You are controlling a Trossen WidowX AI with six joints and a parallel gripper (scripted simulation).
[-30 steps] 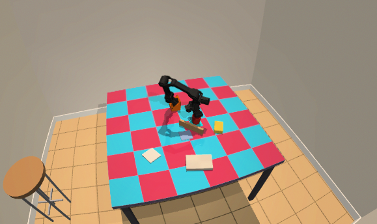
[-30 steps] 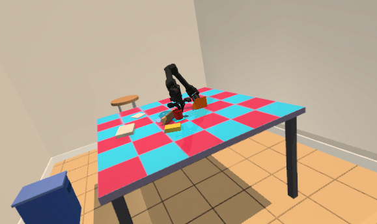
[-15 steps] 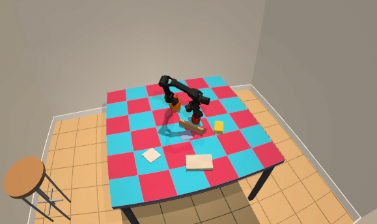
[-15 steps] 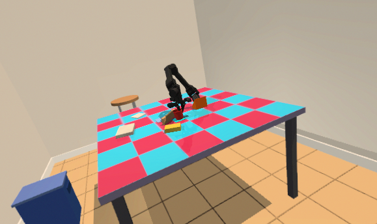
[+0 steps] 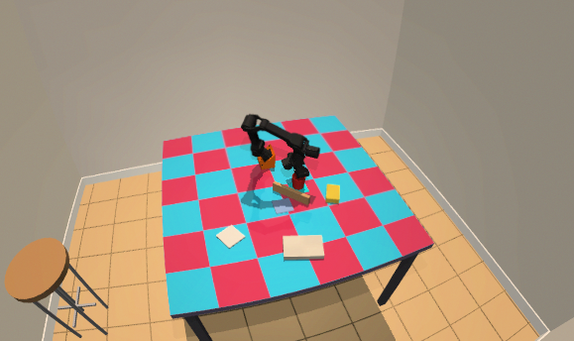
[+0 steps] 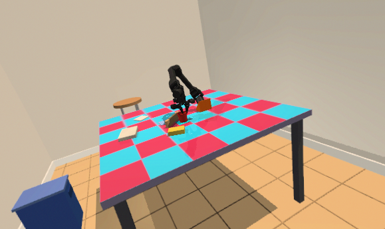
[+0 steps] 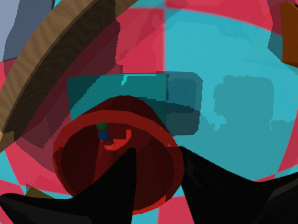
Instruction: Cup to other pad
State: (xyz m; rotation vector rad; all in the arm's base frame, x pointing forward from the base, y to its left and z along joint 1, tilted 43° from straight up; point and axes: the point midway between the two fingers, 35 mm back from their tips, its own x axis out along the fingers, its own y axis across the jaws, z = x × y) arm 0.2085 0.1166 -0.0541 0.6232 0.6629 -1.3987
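Checkered table (image 5: 197, 278), bare-walled room. At left, a wooden plank (image 5: 291, 193) lies just beside the red cup (image 5: 297, 182). The cup stands upright on the teal pad (image 5: 306, 188) with the marbles (image 7: 109, 137) inside. The gripper (image 5: 297, 173) straddles the rim, jaws partly spread and pinching nothing; one finger appears to reach inside the cup, though the wrist view is dark. A clean release likely calls for widening a little more, then rising straight up so no finger drags the rim. At right, a yellow block (image 5: 333, 192) sits near. Table edges lie well apart, and the freest room is overhead.
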